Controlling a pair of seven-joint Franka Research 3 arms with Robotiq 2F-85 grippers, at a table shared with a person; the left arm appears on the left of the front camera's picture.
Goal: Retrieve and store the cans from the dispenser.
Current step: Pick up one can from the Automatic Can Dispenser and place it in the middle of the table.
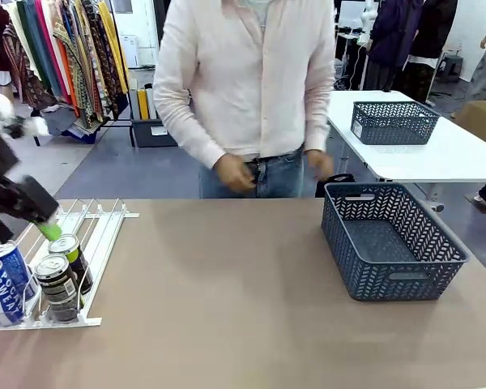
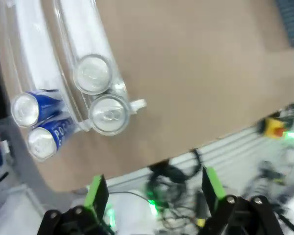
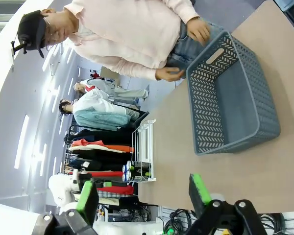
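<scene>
**Operator:** Where are the cans (image 1: 58,285), and why are they bunched like that?

**Spotter:** All four stand upright at the near end of the dispenser (image 1: 105,225). You have two blue ones in the lane farther to your left and two black ones in the lane beside it, each pair touching. I'd judge the lanes feed them toward your edge, so the front can is always the one to take

**Operator:** And my grippers?

**Spotter:** Your left gripper (image 1: 47,223) hangs over the dispenser just behind the cans. Its fingers (image 2: 95,193) are spread wide with nothing between them. Its wrist view looks down on the silver tops, which reads as lining up for a pick. Your right gripper (image 3: 142,193) is spread and empty too, near your own edge of the table (image 1: 227,316), probably to leave the middle free

**Operator:** What's around, and is anything in my way?

**Spotter:** The lattice basket (image 1: 364,271) stands empty well off to the right across bare tabletop, and it looks like the place to store them. The clear divider rails run close along each can, so your fingers get little room. The front can's partner also touches it, so it may get nudged. The person (image 1: 251,81) stands at the far side with both hands at the waist, off the table. A second basket (image 1: 393,121) sits on a white table farther back, and you can ignore it
</scene>
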